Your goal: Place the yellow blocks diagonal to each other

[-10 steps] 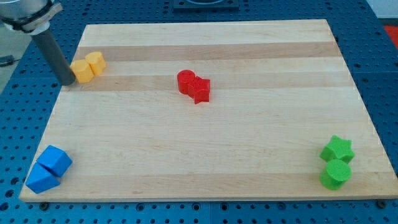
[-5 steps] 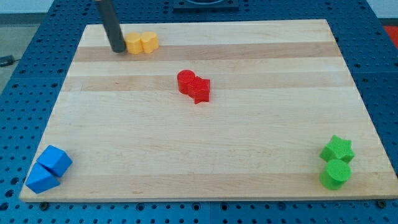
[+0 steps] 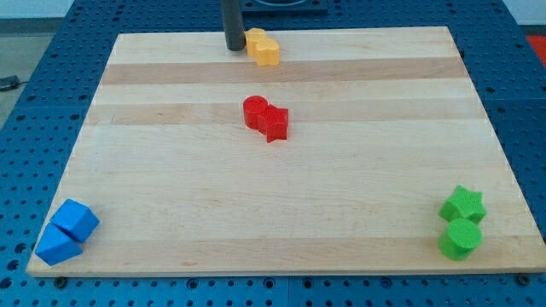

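Two yellow blocks touch each other near the board's top edge, a little left of centre. One yellow block [image 3: 255, 39] is up-left, and the other yellow block [image 3: 268, 53] is down-right of it, so they sit diagonally. Their shapes are hard to make out. My tip [image 3: 234, 49] rests on the board just left of the upper-left yellow block, touching or nearly touching it. The dark rod rises from there out of the view's top.
A red cylinder [image 3: 255, 112] and a red star-like block [image 3: 276, 123] touch near the board's middle. Two blue blocks [image 3: 76, 220] [image 3: 58, 245] sit at the bottom left corner. A green star [image 3: 463, 205] and a green cylinder [image 3: 461, 239] sit at the bottom right.
My tip has moved right along the top of the board, pushing both yellow blocks from the upper left to near top centre. The pair has turned from side by side to diagonal.
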You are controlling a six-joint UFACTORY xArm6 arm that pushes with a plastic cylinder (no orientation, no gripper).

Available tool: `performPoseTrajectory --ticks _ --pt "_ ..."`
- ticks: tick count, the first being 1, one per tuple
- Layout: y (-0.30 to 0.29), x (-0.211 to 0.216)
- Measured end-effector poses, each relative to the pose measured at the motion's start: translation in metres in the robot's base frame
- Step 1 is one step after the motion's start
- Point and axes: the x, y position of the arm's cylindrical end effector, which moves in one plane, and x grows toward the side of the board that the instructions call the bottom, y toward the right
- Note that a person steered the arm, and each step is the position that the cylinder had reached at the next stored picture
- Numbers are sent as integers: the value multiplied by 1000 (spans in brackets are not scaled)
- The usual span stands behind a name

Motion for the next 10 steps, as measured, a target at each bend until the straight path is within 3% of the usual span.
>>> performPoseTrajectory --ticks 3,7,10 --pt "44 9" --pt "45 38" --pt "66 101"
